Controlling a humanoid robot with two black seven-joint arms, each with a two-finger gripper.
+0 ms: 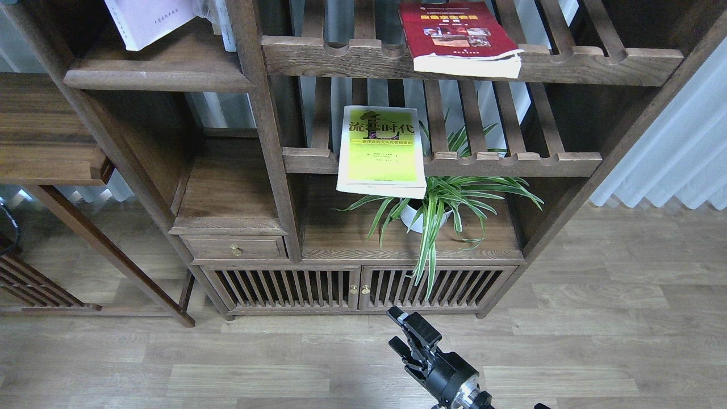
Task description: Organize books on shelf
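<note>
The pale lilac-white book (149, 21) is tilted over the solid dark-brown shelf (159, 76) at the top left. Its upper part is cut off by the frame, so what holds it is hidden. The yellow-green book (382, 150) lies on the middle slatted rack and overhangs its front rail. The dark red book (457, 37) lies on the upper slatted rack. My right gripper (393, 328) is open and empty, low over the floor in front of the cabinet doors. My left gripper is out of view.
A spider plant in a white pot (443, 201) stands under the middle rack (511, 165). Below it are a small drawer (235, 248) and slatted cabinet doors (358, 288). A low wooden table (45, 147) stands at the left. White curtains (676, 153) hang at the right.
</note>
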